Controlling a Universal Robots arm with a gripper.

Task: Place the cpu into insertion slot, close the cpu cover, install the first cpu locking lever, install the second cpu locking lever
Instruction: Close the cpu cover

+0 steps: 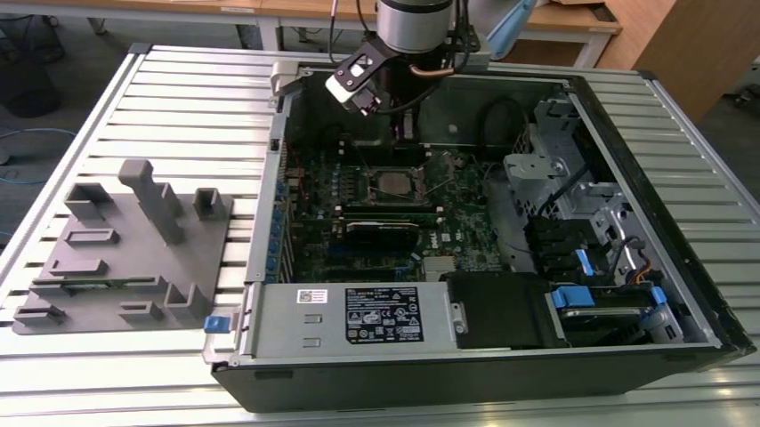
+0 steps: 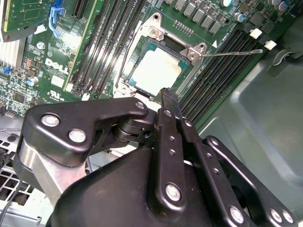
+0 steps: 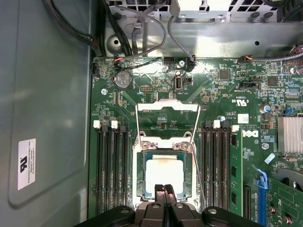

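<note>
On the exterior view's left, a grey moulded plastic fixture with upright posts [image 1: 119, 249] is being carried by the ribbed silvery metal worktop [image 1: 178, 89]. Toward the middle, an open black computer case [image 1: 475, 382] is being shown lying on its side. The grey robot arm [image 1: 416, 22] is being held over its far part, and the arm's lower end is being lost against the dark interior. Just below it, the small square black insertion slot with a silvery rim [image 1: 392, 182] is being seen on the green circuit board [image 1: 464, 240]; what is in it cannot be told there. On the exterior view's right, metal drive cages with blue tabs [image 1: 594, 294] are being partly cut off by the case wall.

In both wrist views, the small flat square cpu with a pale silver-tan top [image 3: 163, 172] [image 2: 156, 71] is being shown seated in the slot, and it is being framed by the thin silvery square cpu cover [image 3: 144, 146]. A thin silvery wire lever [image 3: 200, 156] [image 2: 232, 53] is being seen reaching out beyond the socket. The black claw [image 3: 165, 191] [image 2: 166, 97] is being kept clenched, with nothing visible between its tips. It is being held at the socket's edge, where the cpu's near edge is being hidden by it. Whether the cover is being touched cannot be told.
</note>
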